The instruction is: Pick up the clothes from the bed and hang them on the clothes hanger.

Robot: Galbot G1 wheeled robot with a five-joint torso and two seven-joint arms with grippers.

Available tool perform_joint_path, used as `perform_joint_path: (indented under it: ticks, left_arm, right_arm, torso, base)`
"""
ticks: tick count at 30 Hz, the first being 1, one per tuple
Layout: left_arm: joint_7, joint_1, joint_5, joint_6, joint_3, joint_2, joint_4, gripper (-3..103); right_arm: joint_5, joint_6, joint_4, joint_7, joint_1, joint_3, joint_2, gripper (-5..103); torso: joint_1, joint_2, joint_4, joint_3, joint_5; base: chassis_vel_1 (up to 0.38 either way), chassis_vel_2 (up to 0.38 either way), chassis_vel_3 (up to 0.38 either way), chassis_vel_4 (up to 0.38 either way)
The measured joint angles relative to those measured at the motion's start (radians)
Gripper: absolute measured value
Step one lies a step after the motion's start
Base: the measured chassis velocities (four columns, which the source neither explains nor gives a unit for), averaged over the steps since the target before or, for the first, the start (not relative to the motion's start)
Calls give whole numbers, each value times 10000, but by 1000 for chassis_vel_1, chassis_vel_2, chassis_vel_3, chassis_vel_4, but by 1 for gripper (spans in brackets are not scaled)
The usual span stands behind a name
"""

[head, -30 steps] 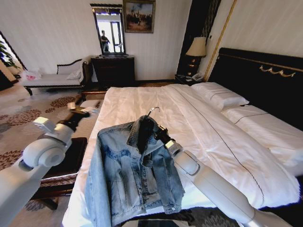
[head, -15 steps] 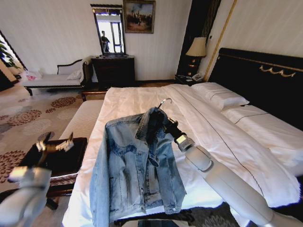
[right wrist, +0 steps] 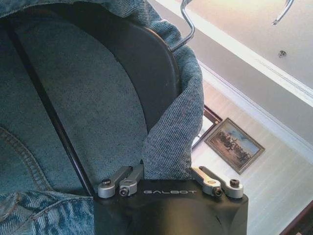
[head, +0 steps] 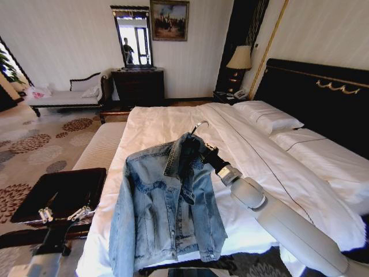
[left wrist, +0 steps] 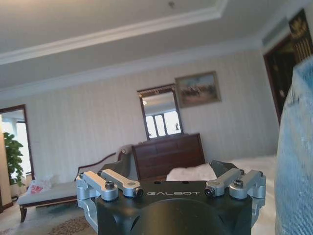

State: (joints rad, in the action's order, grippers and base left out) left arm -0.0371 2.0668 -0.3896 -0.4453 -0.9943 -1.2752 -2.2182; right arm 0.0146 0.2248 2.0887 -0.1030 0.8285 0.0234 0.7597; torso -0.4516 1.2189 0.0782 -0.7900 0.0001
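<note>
A: Jacket (head: 167,208)?
B: On hanger (head: 200,126), above bed (head: 259,161). My right gripper (head: 203,153) fingers closed on collar. Left gripper (head: 60,214) fingers open, low.
A: Handling?
B: Soft, heavyish denim; I'd grip collar.

bare sheets on bed (head: 173,118) beyond jacket (head: 164,202), headboard (head: 323,98) walling right

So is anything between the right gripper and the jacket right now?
No. The right gripper is shut on the jacket at its collar, with the clothes hanger inside it, lifted over the bed. The left gripper hangs apart beside the bed.
</note>
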Motion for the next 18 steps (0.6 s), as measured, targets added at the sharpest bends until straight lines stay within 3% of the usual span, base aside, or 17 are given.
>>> perform_joint_path:
  ticks: [5, 11, 18]
  left_arm:
    - [-145, -175, -172, -203, 18, -404, -148, 100]
    - [-171, -206, -216, -193, 13, -413, -165, 100]
    - [-177, -221, -227, -159, 13, -388, -167, 100]
  right_arm:
    - [-1, -70, -99, -99, 47, 52, 70, 20]
    - [736, -106, 32, -739, 176, 127, 180, 20]
    - [838, -247, 269, -1024, 607, -142, 209, 20]
  torso:
    - [-1, -1, 0, -1, 0]
    - [-1, 0, -1, -1, -3]
    - [-2, -1, -1, -1, -2]
  base:
    - [0, 0, 0, 0]
    - [0, 0, 0, 0]
    - [0, 0, 0, 0]
